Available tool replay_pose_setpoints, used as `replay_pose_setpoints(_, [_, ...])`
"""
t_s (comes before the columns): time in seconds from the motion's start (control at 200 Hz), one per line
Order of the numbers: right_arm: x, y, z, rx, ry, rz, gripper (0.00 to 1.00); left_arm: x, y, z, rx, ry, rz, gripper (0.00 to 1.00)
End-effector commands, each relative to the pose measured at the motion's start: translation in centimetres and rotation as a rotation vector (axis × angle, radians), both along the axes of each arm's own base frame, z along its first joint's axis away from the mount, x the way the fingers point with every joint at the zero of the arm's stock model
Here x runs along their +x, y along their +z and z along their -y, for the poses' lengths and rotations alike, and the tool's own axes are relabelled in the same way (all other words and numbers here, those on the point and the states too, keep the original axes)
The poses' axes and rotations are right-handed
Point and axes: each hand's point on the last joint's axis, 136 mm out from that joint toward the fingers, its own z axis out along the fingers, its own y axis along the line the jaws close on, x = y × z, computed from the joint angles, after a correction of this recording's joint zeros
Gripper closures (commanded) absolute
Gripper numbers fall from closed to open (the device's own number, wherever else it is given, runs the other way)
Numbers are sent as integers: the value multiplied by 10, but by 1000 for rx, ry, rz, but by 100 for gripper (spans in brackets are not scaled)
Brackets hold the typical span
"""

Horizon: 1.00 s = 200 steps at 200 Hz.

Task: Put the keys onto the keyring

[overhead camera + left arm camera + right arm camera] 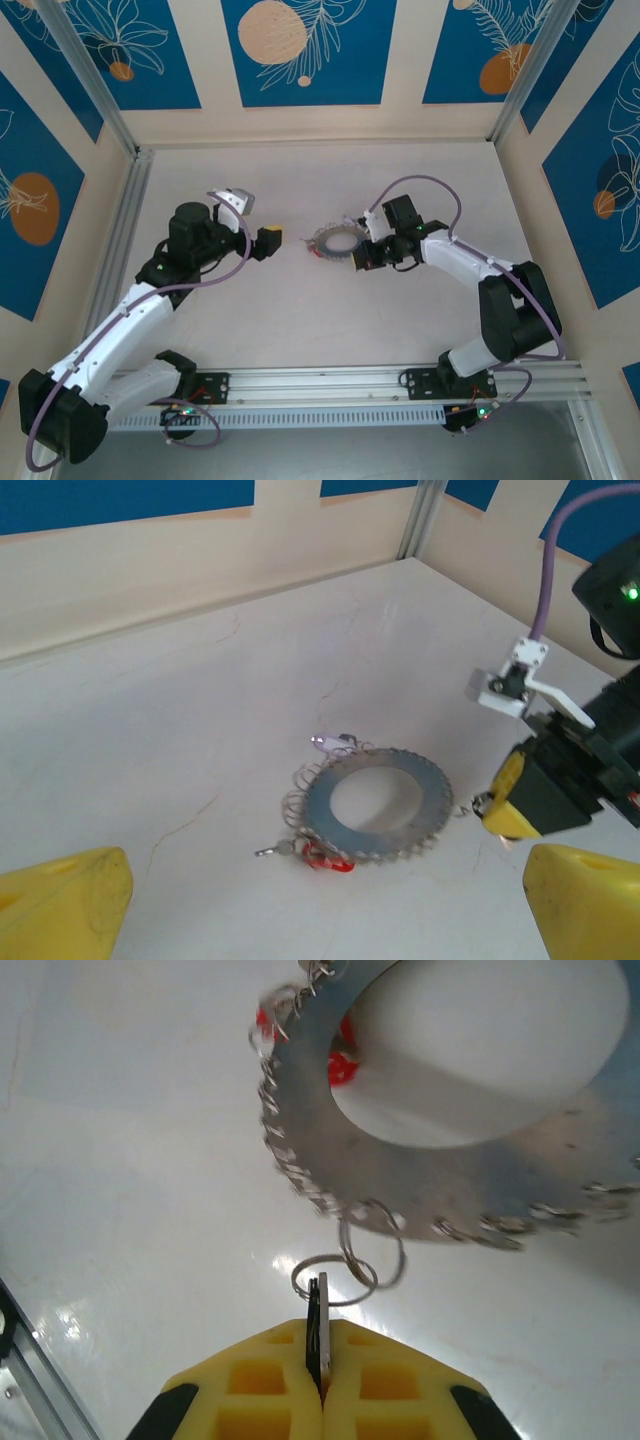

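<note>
The keyring is a flat silvery disc (432,810) with a wide hole, tilted over mid-table (322,243) with its right side lifted. Many small wire rings hang round its rim. A red piece (335,862) and a small silvery key (275,850) lie at its near edge, and another key (335,743) at its far edge. My right gripper (322,1338) is shut on a thin flat key (322,1315) just right of the disc (450,1180). That key hangs on a small ring (300,1278) linked to a rim ring (400,1250). My left gripper (268,238) is open, left of the disc and clear of it.
The white table (300,310) is walled by a beige-and-blue enclosure with aluminium posts (95,80). A rail (330,385) runs along the near edge by the arm bases. The right arm's purple cable (548,570) loops above its wrist.
</note>
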Motion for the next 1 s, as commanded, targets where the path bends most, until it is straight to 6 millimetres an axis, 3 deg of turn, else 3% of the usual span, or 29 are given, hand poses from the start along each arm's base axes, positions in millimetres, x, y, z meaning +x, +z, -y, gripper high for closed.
replay_pose_setpoints(0.0, [-10,-1,-3,54,-25,-31,95,1,12,5,-30,-34,39,0])
replay_pose_setpoints(0.22, [-11,-21,-9,89,-38,-107,94,-2,11,2,-31,-25,36,0])
replay_pose_setpoints(0.42, [-12,-34,-16,92,-66,-133,84,-5,4,0,-31,-19,10,0])
replay_pose_setpoints(0.555, [-14,-33,-9,53,-82,-85,100,-6,0,0,-33,-16,4,0])
replay_pose_setpoints(0.755, [-2,-19,6,49,-127,-30,100,-4,2,2,-35,-20,-1,0])
replay_pose_setpoints(0.995, [2,-1,22,-8,-168,46,71,1,-12,3,-22,-8,-73,0])
